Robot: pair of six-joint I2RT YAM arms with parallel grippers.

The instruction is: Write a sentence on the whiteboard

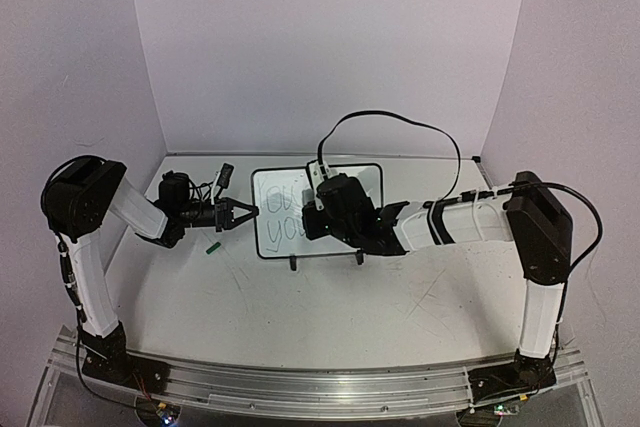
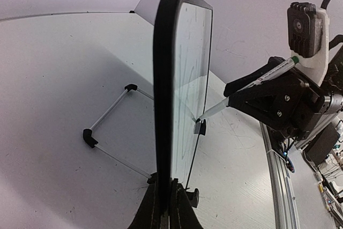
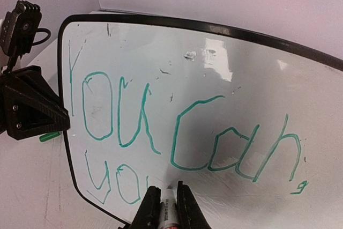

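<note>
The whiteboard (image 1: 365,182) stands upright mid-table on its black feet. My left gripper (image 1: 250,212) is shut on its left frame edge; in the left wrist view the fingers (image 2: 153,202) clamp the black frame (image 2: 163,79) edge-on. My right gripper (image 3: 167,191) is shut on a marker (image 3: 169,210) whose tip touches the board (image 3: 241,68) low on the second line. The sentence (image 3: 182,127) is in green: "You can," above, and "yo" with one further stroke below. From the left wrist, the marker (image 2: 257,84) slants down to the board face.
A green marker cap (image 1: 212,245) lies on the table below my left gripper, also seen as the cap (image 3: 49,136) beside the board. The board's wire stand (image 2: 107,116) reaches out behind it. A black cable (image 1: 400,122) loops above the right arm. Walls close three sides.
</note>
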